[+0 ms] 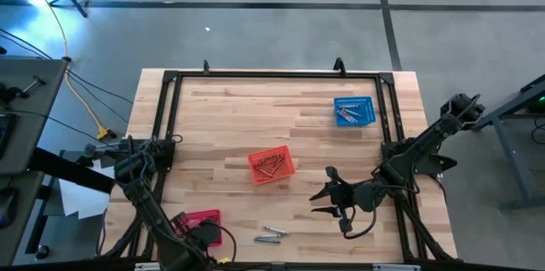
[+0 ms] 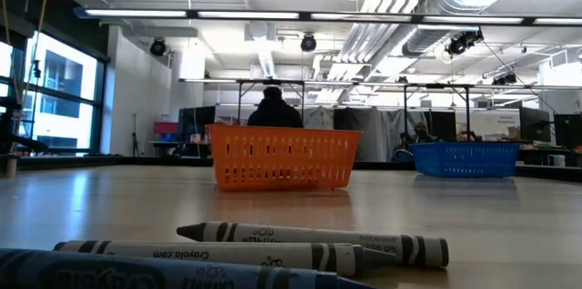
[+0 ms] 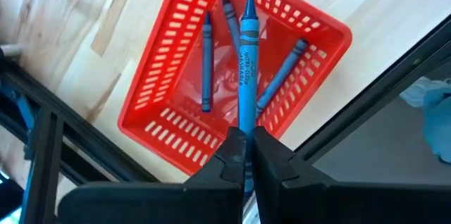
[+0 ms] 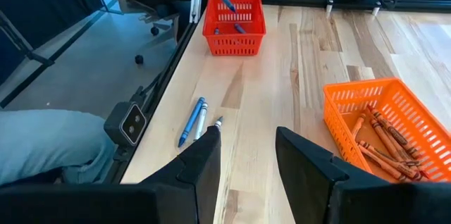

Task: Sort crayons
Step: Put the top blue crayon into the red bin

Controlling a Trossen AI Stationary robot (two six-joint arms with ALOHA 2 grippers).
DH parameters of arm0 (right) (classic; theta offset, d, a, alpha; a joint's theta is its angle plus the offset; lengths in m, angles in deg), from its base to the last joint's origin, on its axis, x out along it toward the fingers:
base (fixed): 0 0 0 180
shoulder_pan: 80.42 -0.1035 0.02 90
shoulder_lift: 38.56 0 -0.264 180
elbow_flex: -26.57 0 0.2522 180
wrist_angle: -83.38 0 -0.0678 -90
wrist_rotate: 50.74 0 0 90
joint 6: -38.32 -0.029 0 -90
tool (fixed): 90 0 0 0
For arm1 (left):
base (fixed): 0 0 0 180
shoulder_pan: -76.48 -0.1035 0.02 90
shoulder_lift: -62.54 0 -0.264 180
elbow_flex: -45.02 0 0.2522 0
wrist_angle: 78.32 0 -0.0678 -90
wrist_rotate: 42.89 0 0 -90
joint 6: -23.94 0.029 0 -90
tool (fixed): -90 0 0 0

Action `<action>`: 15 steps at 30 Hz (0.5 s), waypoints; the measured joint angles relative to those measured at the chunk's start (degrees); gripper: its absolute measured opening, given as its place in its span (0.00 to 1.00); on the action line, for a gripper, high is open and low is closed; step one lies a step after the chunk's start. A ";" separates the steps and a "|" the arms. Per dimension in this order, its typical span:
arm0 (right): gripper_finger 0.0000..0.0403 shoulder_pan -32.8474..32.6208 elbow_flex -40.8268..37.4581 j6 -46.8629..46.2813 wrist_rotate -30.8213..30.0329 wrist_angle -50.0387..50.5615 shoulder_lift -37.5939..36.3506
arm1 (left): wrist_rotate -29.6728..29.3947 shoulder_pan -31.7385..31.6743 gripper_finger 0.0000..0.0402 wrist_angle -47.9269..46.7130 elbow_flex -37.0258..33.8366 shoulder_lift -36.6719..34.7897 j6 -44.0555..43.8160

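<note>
L gripper (image 3: 245,155) sits over the red basket (image 3: 162,122) at the tabletop's (image 1: 230,126) near-left corner, fingers clamped on a blue crayon (image 3: 246,62) that points down into the basket. 3 more blue crayons (image 3: 206,62) lie inside it. R gripper (image 4: 246,150) hovers well above the tabletop's near-right part, fingers apart, nothing between them. Loose crayons (image 1: 269,235), 1 blue and a few grey, lie on the wood betw. the red basket and the R gripper, near the front edge. Orange basket (image 1: 272,166) mid-tabletop holds a heap of orange crayons (image 4: 384,139). Blue basket (image 1: 354,110) sits far-right w/ grey crayons (image 1: 347,116) in it. A person (image 2: 275,107) shows in the room beyond, behind the orange basket.
</note>
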 joint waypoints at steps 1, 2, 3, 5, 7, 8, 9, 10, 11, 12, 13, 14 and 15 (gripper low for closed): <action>0.33 0.00 0.00 0.00 -0.01 -0.02 0.00 | 0.02 0.20 0.00 0.00 0.02 0.00 -0.75; 0.33 0.02 0.00 0.00 -0.01 -0.02 0.00 | 0.02 0.33 0.00 0.00 0.00 0.00 -1.42; 0.33 0.02 0.00 0.00 -0.02 0.00 0.00 | 0.00 0.33 0.00 0.02 0.01 0.00 -1.91; 0.33 0.00 0.00 0.00 0.00 -0.02 0.00 | -0.49 0.51 0.00 0.00 0.00 0.00 -2.34; 0.33 0.02 0.00 0.00 -0.02 -0.02 0.00 | -1.85 0.55 0.00 0.00 0.00 0.00 -1.92; 0.33 0.02 0.00 0.00 0.00 -0.04 0.00 | -2.51 0.55 0.00 0.00 0.02 0.00 -1.33; 0.33 0.02 0.00 0.00 -0.02 -0.04 0.00 | -2.95 0.55 0.00 0.00 0.02 0.00 -0.74; 0.33 0.00 0.00 0.00 0.00 -0.04 -0.01 | -3.06 0.54 0.00 0.00 0.01 0.00 -0.34; 0.33 0.01 0.00 0.00 0.00 -0.05 0.00 | -3.07 0.50 0.00 0.00 0.02 0.00 -0.15; 0.33 0.01 0.00 0.00 0.00 -0.07 0.00 | -3.15 0.50 0.00 0.00 0.00 0.00 -0.09; 0.33 0.01 0.00 0.00 -0.01 -0.07 0.00 | -3.22 0.61 0.00 0.00 0.00 0.00 -0.26; 0.33 0.02 0.00 0.00 -0.01 -0.07 0.00 | -3.34 0.86 0.00 0.00 0.02 0.00 -0.78; 0.33 0.02 0.00 0.00 -0.02 -0.08 -0.01 | -3.61 1.26 0.00 0.02 0.02 0.00 -1.43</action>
